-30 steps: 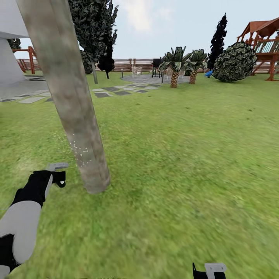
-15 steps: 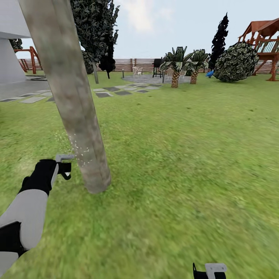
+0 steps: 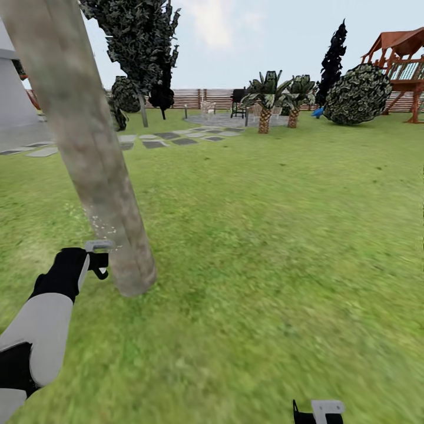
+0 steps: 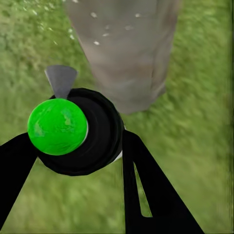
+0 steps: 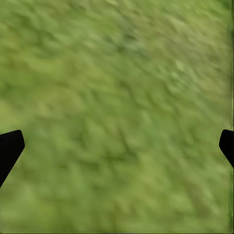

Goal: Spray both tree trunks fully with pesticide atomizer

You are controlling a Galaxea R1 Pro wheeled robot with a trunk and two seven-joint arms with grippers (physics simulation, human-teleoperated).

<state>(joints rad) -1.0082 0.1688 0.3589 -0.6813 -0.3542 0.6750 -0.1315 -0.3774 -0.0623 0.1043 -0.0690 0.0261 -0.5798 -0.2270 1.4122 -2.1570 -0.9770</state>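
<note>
Now | left fingers grip atomizer beside trunk | right fingers spread

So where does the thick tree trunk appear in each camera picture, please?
Head view: the tree trunk leans through the picture's left side, its foot on the grass beside the left gripper.
Left wrist view: the trunk stands beyond the sprayer held between the fingers.
Right wrist view: blurred grass between the dark fingertips, no trunk.
Shared landmark: white spray specks on the trunk, also in the left wrist view.
</note>
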